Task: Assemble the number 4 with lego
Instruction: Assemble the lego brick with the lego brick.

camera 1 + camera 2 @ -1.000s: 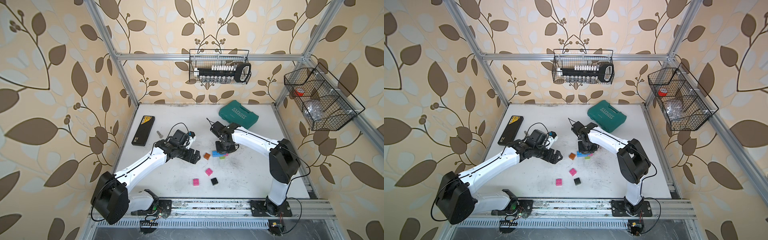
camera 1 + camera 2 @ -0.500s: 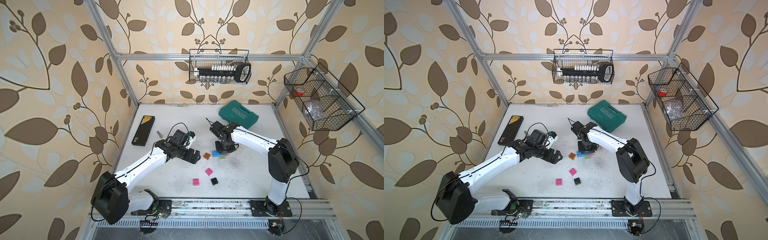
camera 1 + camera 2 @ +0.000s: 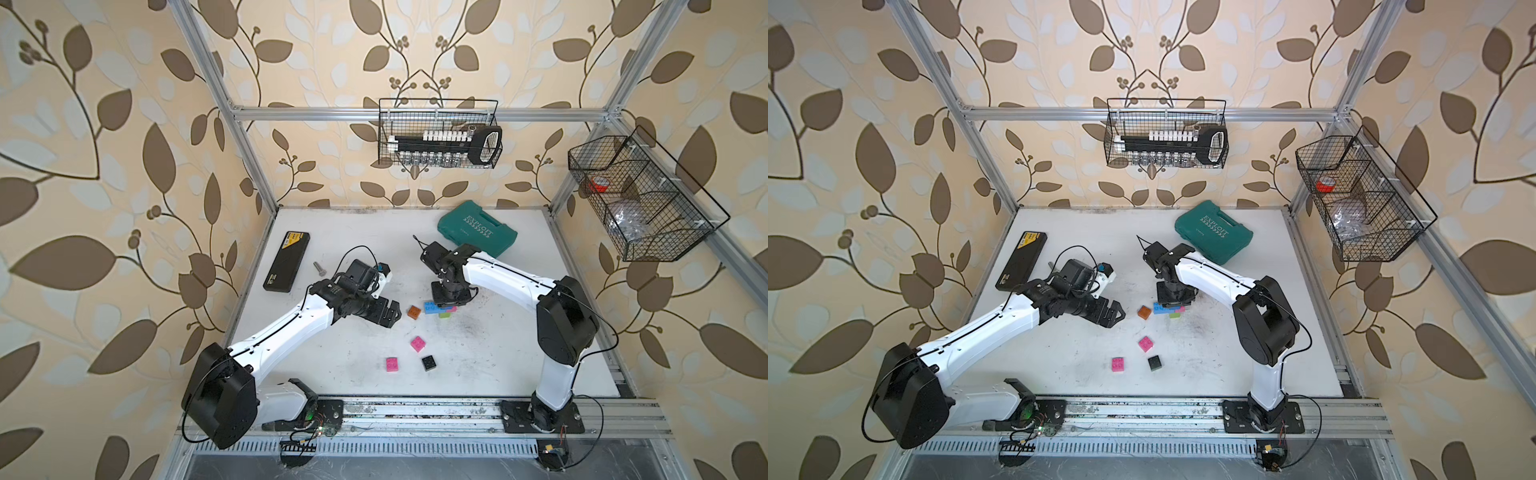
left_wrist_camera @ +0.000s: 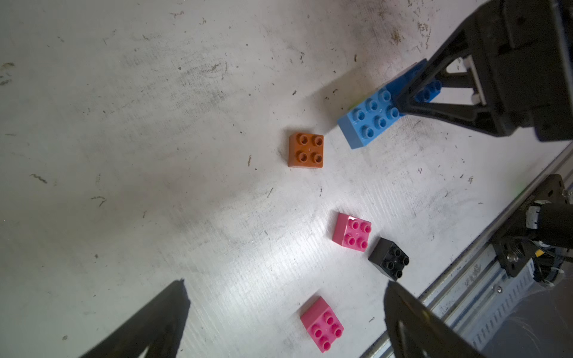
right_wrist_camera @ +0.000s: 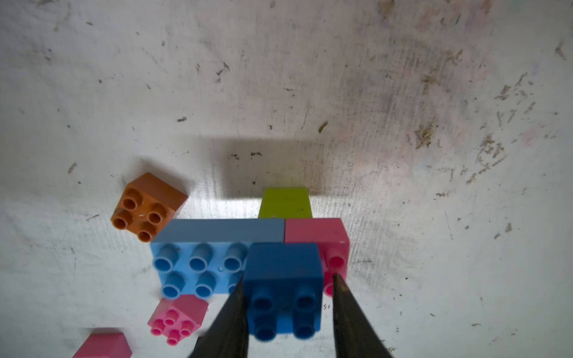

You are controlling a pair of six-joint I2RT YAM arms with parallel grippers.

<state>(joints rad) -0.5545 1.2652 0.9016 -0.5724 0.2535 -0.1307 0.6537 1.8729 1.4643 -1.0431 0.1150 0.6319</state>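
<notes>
A partly joined lego figure lies mid-table: a long light blue brick (image 5: 198,266) butts against a pink brick (image 5: 316,231), with a lime green brick (image 5: 285,203) underneath them, showing at the front. A dark blue brick (image 5: 283,285) sits on top across their joint. My right gripper (image 5: 288,277) straddles the dark blue brick, slightly open; one finger touches it and the other stands a sliver off. An orange brick (image 3: 413,311) lies loose beside the figure. Two pink bricks (image 3: 418,343) (image 3: 392,364) and a black brick (image 3: 428,363) lie nearer the front. My left gripper (image 3: 392,318) hovers wide open and empty, left of the orange brick.
A teal tool case (image 3: 478,232) lies at the back right behind the right arm. A black case (image 3: 286,262) and a small bolt (image 3: 319,268) lie at the back left. Wire baskets (image 3: 438,133) (image 3: 640,199) hang on the walls. A metal rail (image 3: 415,411) runs along the front edge.
The right jaws have parted a little from the dark blue brick they were shut on. Neither arm has visibly moved, and the left gripper stays wide open.
</notes>
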